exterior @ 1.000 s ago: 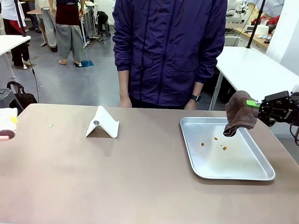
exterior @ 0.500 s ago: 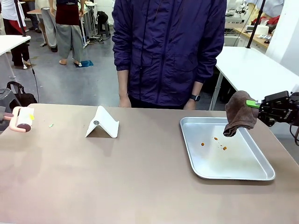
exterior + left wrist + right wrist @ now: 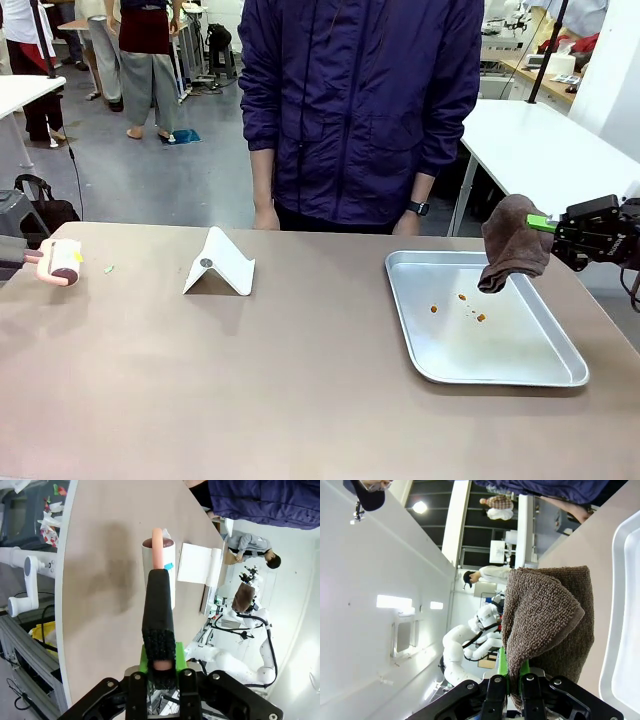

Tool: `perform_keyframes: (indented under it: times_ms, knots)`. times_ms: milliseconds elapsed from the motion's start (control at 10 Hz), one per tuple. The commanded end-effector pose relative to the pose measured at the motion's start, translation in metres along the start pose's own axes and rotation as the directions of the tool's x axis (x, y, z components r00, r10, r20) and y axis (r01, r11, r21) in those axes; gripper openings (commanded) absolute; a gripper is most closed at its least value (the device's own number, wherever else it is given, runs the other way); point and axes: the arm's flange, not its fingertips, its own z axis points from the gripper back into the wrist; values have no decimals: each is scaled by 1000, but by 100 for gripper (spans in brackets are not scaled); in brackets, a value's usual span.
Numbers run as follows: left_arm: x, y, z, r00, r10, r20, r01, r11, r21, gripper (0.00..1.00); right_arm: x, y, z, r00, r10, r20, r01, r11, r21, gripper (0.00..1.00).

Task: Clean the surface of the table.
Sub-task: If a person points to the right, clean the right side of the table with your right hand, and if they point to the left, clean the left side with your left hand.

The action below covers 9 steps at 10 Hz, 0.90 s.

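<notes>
— How far along does the cleaning look?

— Early to middle, by the look of it. The brownish surface [image 3: 300, 390] fills the near view, and one small green scrap [image 3: 109, 268] lies on it at the left. A few orange crumbs [image 3: 462, 297] sit inside the metal tray [image 3: 500, 380] on the right.

— And the claws?

— The left claw [image 3: 161, 669] is clamped on the black handle of a lint roller [image 3: 60, 261], which hangs at the left edge, near the scrap. The right claw [image 3: 541, 224] is pinched shut on a brown cloth [image 3: 513, 243] that dangles over the tray's far corner.

— What is left?

— Probably rolling up the scrap, then wiping the open stretch around the white folded stand [image 3: 220, 266].
</notes>
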Motion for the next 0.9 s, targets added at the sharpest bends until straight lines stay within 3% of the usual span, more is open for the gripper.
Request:
perform_keyframes:
  times_ms: [0, 500, 800]
  knots:
    - [17, -2, -5, 999, 33, 0, -33, 999, -25, 22, 0, 3, 1, 1000, 7, -2, -7, 1000, 2, 0]
    - [41, 5, -38, 999, 51, 17, -52, 997, 55, 22, 0, 3, 1, 1000, 7, -2, -7, 1000, 2, 0]
    - [48, 4, -68, 996, 53, -77, -51, 998, 30, 22, 0, 3, 1, 1000, 7, -2, -7, 1000, 2, 0]
